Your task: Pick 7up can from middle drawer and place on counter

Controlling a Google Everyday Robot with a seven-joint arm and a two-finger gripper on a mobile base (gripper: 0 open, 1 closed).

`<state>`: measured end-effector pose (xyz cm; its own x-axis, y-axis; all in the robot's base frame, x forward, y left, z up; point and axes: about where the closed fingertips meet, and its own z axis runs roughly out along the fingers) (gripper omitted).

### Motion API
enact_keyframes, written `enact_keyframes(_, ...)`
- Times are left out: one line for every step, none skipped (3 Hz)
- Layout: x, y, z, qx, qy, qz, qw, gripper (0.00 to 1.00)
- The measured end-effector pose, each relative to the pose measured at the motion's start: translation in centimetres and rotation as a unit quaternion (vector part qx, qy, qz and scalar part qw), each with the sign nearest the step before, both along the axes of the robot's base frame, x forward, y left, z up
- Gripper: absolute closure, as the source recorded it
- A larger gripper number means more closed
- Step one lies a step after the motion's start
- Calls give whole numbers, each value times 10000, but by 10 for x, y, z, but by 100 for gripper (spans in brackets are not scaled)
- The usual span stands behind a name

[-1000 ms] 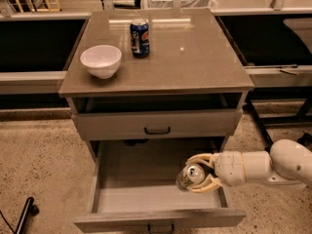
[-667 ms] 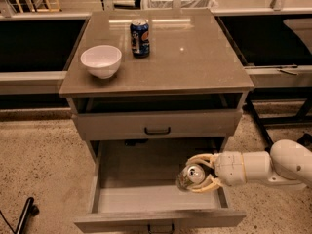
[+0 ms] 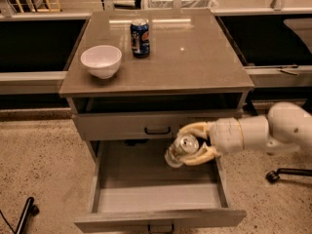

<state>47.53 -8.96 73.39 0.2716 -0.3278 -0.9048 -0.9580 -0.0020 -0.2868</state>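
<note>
My gripper (image 3: pixel 187 145) reaches in from the right on a white arm and is shut on the 7up can (image 3: pixel 179 150), a pale can with a shiny silver top. It holds the can tilted, lifted above the floor of the open middle drawer (image 3: pixel 156 199) and just below the shut drawer front above. The counter (image 3: pixel 195 62), the glossy grey-brown top of the cabinet, lies above and behind the can.
A white bowl (image 3: pixel 101 60) and a dark blue can (image 3: pixel 140 38) stand on the left half of the counter. The shut upper drawer front (image 3: pixel 157 126) has a dark handle. A black chair caster (image 3: pixel 271 176) sits on the floor at right.
My gripper has risen with the 7up can, from low inside the drawer to just under the upper drawer front.
</note>
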Motion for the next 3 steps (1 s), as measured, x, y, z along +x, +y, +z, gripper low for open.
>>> enact_keyframes(22,14,75,-236,-120,322,9991,100)
enact_keyframes(49,19,140,-560,-202,427,9973,100)
enact_keyframes(88,7,167,-837,157,221,9961,100)
